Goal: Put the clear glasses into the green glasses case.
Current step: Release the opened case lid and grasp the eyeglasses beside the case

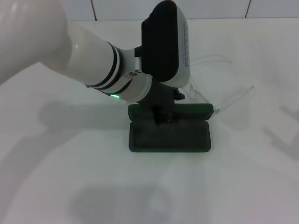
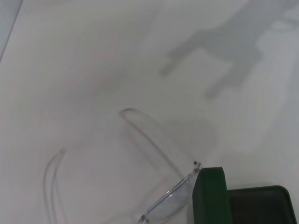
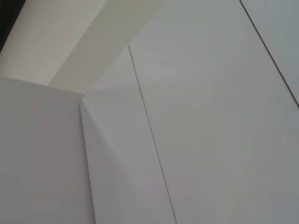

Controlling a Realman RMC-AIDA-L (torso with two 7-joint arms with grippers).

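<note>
Case (image 1: 169,136) lies open on the white table (image 1: 56,177), lid upright along its far edge. Left gripper (image 1: 164,115) reaches down at that lid (fingers partly open and opening; grasp cannot be told). Glasses (image 1: 219,93) rest just behind the case, toward the right, temples unfolded.

White table (image 1: 56,163): open green glasses case (image 1: 169,137), clear glasses (image 1: 224,100) behind.

It looks like a plain test room for a robot. A bare white table (image 1: 243,177) fills the view, and a white tiled wall (image 1: 210,8) with dark lines stands behind its far edge.
</note>
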